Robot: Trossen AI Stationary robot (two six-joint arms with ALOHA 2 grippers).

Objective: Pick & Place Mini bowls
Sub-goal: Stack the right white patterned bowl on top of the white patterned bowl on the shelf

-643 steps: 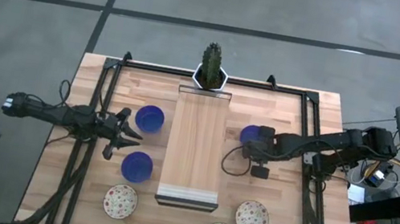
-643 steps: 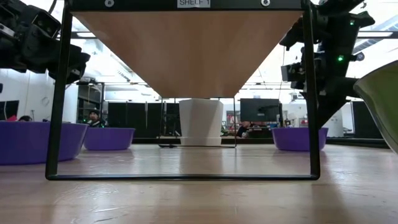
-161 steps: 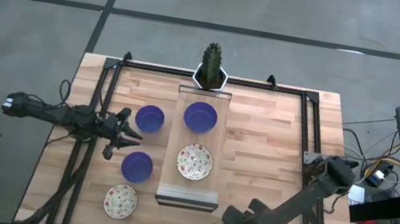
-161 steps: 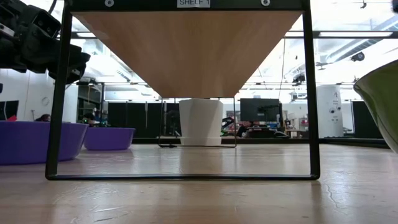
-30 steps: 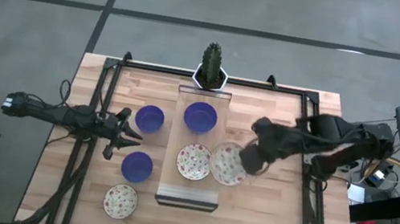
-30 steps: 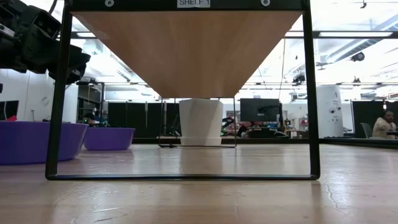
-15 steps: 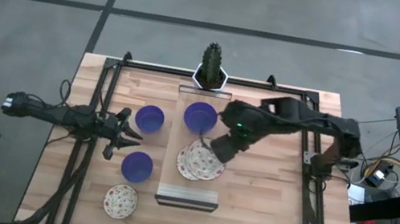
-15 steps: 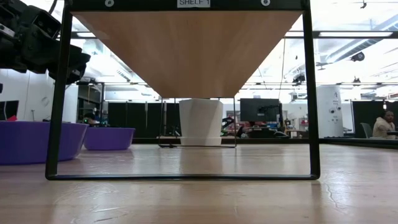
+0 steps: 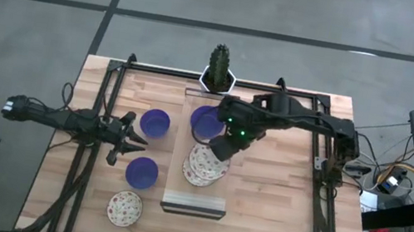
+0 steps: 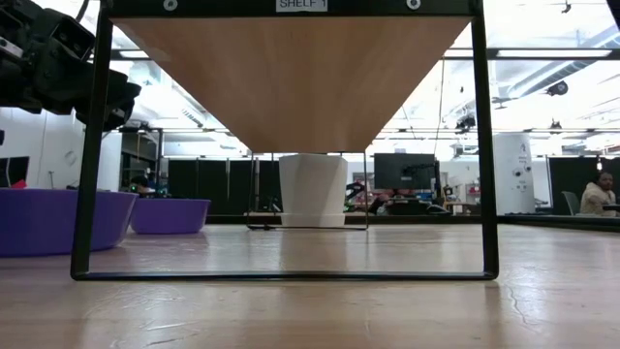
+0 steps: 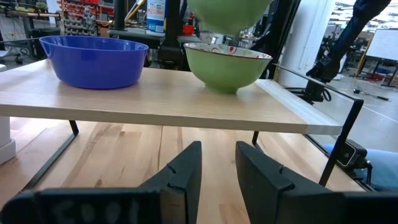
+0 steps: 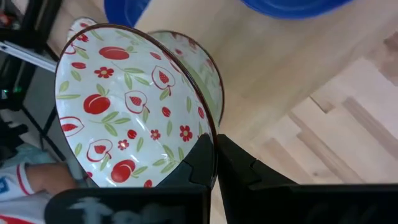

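The speckled bowl [image 12: 134,102] is pinched by its rim between my right gripper [image 12: 214,158] fingers, tilted and hanging over the shelf [image 9: 195,194], just above a second speckled bowl [image 9: 196,171] that already sits there. A blue bowl [image 9: 205,119] sits farther back on the same shelf, close to my wrist.

My worry is the overlap: if I let go here, the held bowl could land on the seated one's rim, tip, clatter or slide off the shelf edge. The thin rim grip could also slip as I level it, and my wrist could nudge the blue bowl.

My left gripper [image 11: 214,163] waits near the table's left edge, fingers slightly apart and empty, beside two blue bowls [image 9: 155,123] [image 9: 141,172]; another speckled bowl [image 9: 125,207] lies near the front.

The table [image 9: 275,212] is pale wood planks in a black frame, a cactus pot [image 9: 217,76] at the back. Beyond is a bright workshop with monitors and a person [image 10: 603,194] at the far side.
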